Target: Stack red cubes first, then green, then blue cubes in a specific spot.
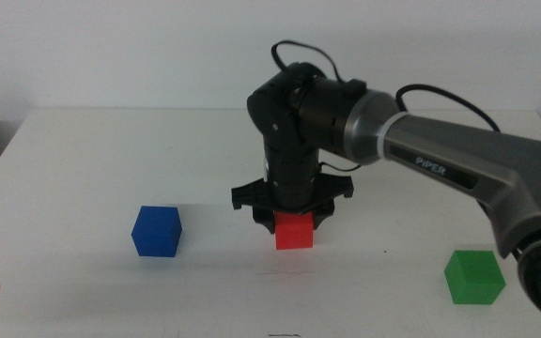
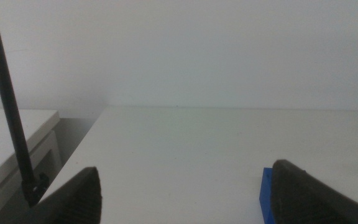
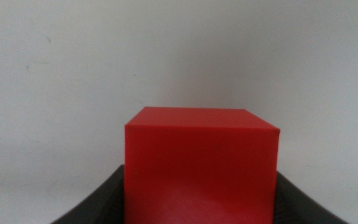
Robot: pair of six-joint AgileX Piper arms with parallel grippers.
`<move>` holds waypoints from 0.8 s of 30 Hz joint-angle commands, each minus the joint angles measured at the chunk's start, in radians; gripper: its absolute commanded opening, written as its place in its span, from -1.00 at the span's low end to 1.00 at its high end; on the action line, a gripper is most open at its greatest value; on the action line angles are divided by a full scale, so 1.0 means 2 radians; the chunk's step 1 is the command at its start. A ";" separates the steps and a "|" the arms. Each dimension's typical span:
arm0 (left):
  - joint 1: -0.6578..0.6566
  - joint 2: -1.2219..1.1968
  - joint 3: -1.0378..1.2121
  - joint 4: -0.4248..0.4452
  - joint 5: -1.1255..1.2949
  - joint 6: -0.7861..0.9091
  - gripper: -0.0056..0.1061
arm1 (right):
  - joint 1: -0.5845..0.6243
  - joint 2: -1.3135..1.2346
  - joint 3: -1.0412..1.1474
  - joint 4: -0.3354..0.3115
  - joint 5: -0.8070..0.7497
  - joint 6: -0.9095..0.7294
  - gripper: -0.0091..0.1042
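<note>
Evidently the step in hand is setting the red cube (image 1: 294,231) down as the base of the stack, and doing it well means lowering it square so its bottom face lands flat on the white surface (image 1: 83,150), then parting the jaws only slightly and lifting straight up so the cube is not dragged or twisted; the right gripper (image 1: 293,218) points down near the middle of the surface, its jaws closed on the cube, which sits between them with most of its body showing below the dark tips; in the right wrist view the red cube (image 3: 199,167) fills the gap between the two jaws and appears level; whether it already touches the surface I cannot tell; the blue cube (image 1: 156,231) rests well apart toward the left, the green cube (image 1: 473,276) well apart toward the right; the left gripper (image 2: 182,198) waits raised at the near left edge, jaws wide apart and holding nothing.
</note>
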 commanded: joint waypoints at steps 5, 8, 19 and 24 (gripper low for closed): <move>0.000 -0.010 -0.001 -0.004 -0.039 -0.002 0.76 | 0.003 -0.017 -0.004 0.002 -0.021 0.008 -0.86; 0.000 -0.010 -0.001 -0.004 -0.039 -0.002 0.76 | 0.003 -0.011 -0.002 0.009 -0.027 0.008 -0.86; 0.000 -0.010 -0.001 -0.004 -0.039 -0.002 0.76 | 0.003 -0.005 -0.002 0.014 -0.027 0.030 -0.69; 0.000 -0.010 -0.001 -0.004 -0.039 -0.002 0.76 | 0.003 -0.005 -0.002 0.021 -0.025 0.032 -0.29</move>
